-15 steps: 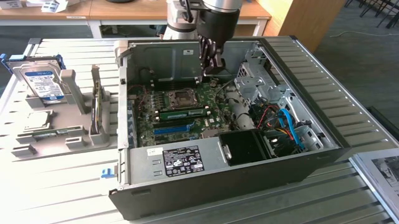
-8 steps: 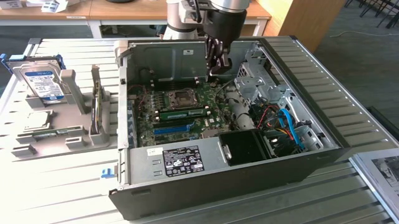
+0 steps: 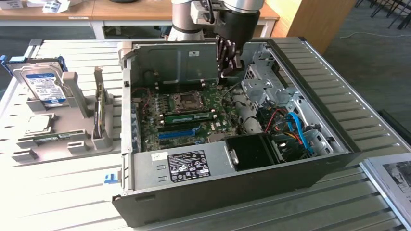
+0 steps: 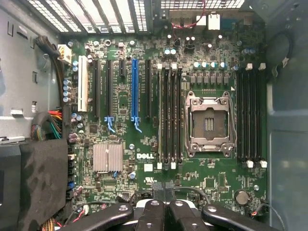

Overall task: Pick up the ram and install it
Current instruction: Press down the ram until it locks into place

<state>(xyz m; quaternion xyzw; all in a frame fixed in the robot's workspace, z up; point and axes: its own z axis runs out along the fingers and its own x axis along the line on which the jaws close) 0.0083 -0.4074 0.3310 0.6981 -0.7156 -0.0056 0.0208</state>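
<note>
Two views, so exterior first. The case (image 3: 212,197) lies open on the counter (image 3: 57,192). The fingers (image 3: 226,62) hang inside it over the back end of the board, pinched shut with nothing between them as far as I can see. The ram (image 3: 189,117) looks to me like the green stick with the pale label standing in a slot just beside the socket (image 3: 188,100), between it and the blue slot (image 3: 176,133). Over on the exterior view's left, the rack (image 3: 64,139) holds the hard drive (image 3: 42,86), the CPU (image 3: 38,124) and another thin green board (image 3: 98,103) standing on edge. I can't tell whether that's a second stick.

Wrist view looks straight down on the motherboard. The fingers (image 4: 153,211) are pressed together and empty, and the socket (image 4: 210,124) sits between two banks of slots. From up here everything is edge-on, so I can't tell which slot holds the stick.

My guess is this is the seating stage. To do it well, push straight down with the closed tips on the stick's top edge, evenly along its length. Both end latches need to clip, and the tips should stay off the socket pins.
</note>
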